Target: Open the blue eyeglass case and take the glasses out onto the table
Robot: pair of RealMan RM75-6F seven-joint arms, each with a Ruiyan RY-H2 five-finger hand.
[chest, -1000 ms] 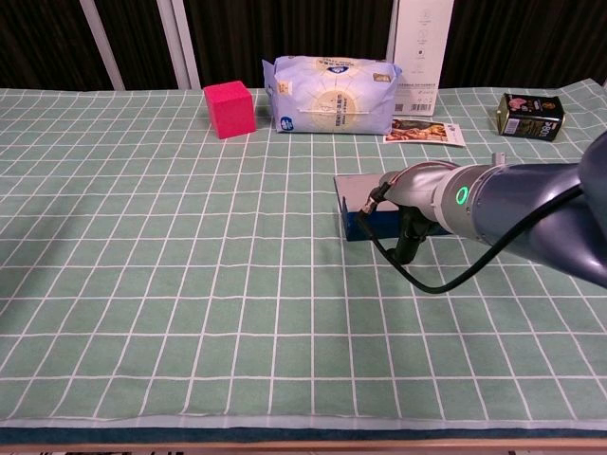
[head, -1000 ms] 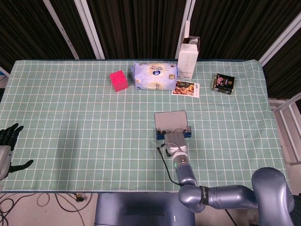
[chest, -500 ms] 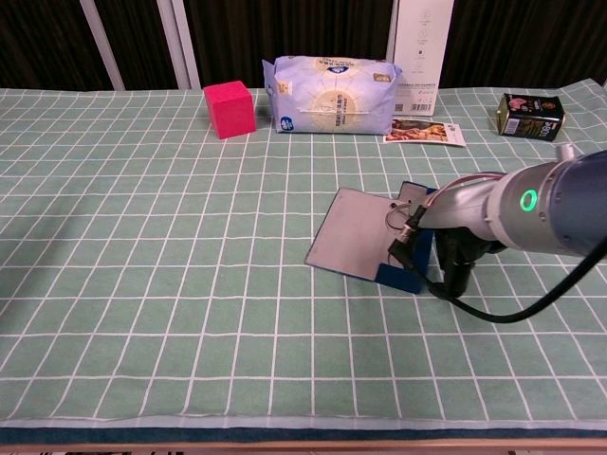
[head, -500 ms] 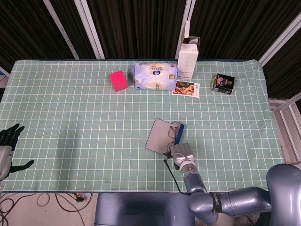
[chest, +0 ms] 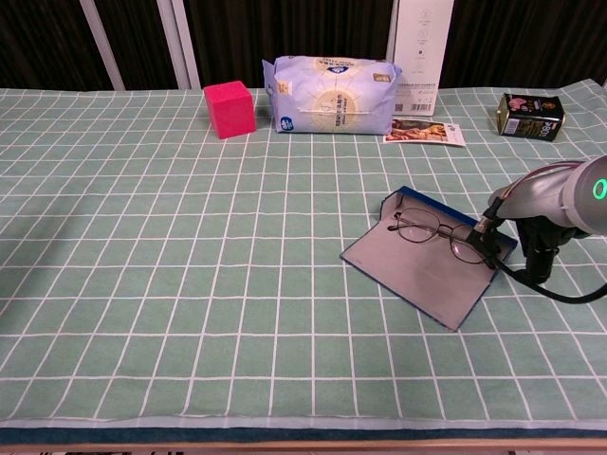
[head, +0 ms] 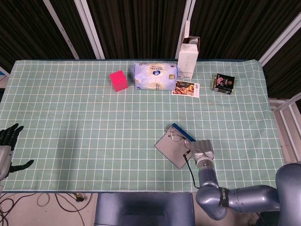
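Blue eyeglass case [chest: 424, 270] lies open, glasses [chest: 432, 234] inside; right hand [head: 203, 150] at its 3 o'clock (finger state: cannot tell).

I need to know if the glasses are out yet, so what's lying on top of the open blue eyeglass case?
A pair of wire-rimmed glasses lies on the open blue eyeglass case. The right hand covers its right end, hiding what's there.

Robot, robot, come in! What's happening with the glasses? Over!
Left hand open, idle at table edge. Right hand beside the blue eyeglass case, grip unclear. Case open, glasses lying inside. Nothing blocking.
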